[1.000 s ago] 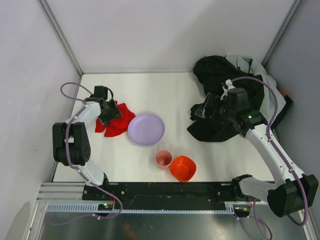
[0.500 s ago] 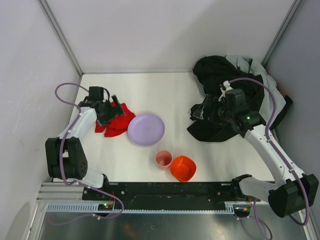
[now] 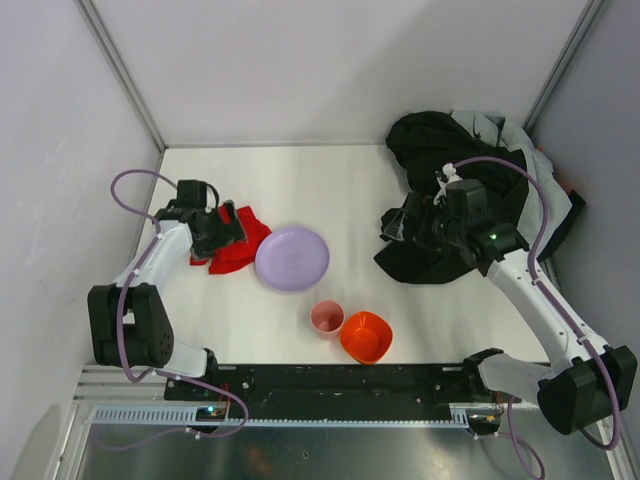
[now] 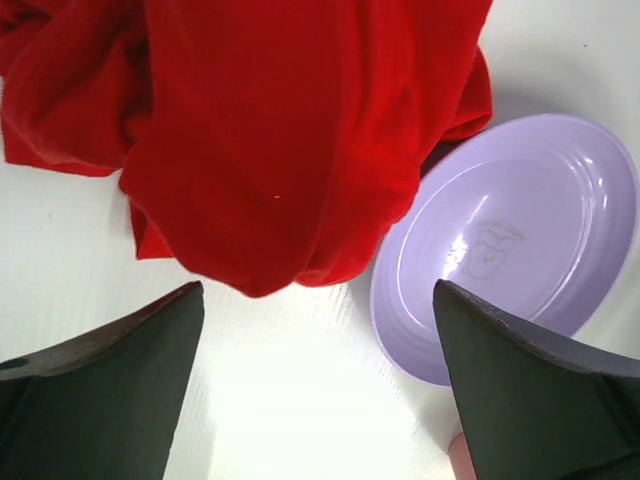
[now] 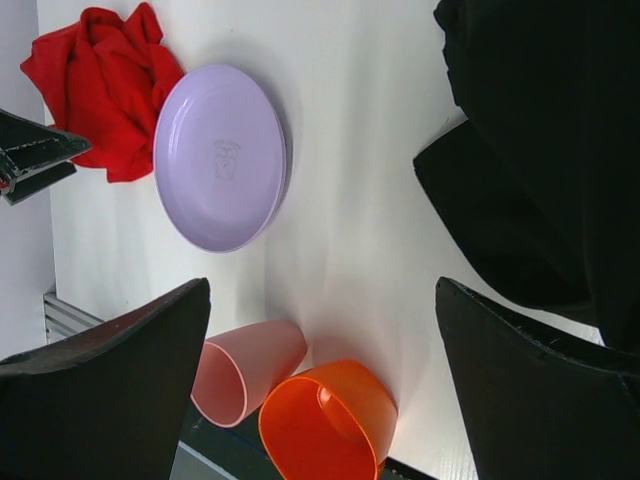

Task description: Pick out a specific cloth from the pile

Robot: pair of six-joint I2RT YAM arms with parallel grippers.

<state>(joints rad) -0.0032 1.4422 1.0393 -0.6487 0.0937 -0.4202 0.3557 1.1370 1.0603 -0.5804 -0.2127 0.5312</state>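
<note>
cloth (image 3: pixel 236 246) just left of plate (image 3: pixel 292 259), pile (image 3: pixel 430 140) far right, cup (image 3: pixel 326 317) and bowl (image 3: pixel 365 336) nearer

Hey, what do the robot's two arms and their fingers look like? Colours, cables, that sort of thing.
Both the left arm and the right arm have white links between chunky black joints. A thin lilac cable loops along each one, and a small green light glows on the right arm. The fingers are dark, flat and wedge-shaped.
</note>
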